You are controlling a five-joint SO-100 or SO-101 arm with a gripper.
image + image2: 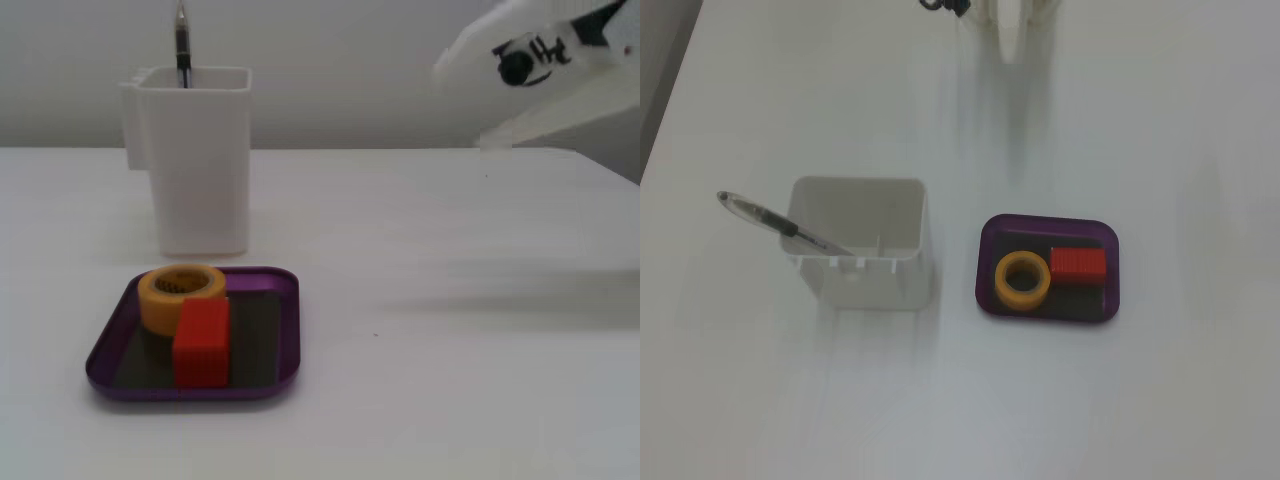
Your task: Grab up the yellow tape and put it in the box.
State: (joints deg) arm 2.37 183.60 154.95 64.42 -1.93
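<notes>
— Where's the yellow tape [181,294]?
— Inside the box [283,330], touching a red block [202,343], on the table [440,350].
— And the hand [465,108]?
— High at far right, holding nothing; fingers slightly parted.

A yellow-orange tape roll [181,295] and a red block [202,341] are seen on a purple tray [284,330] with a dark grey floor. A white container [196,155], a black-and-clear pen [780,226], a white gripper [468,108] and a white table [450,330] are shown.
</notes>
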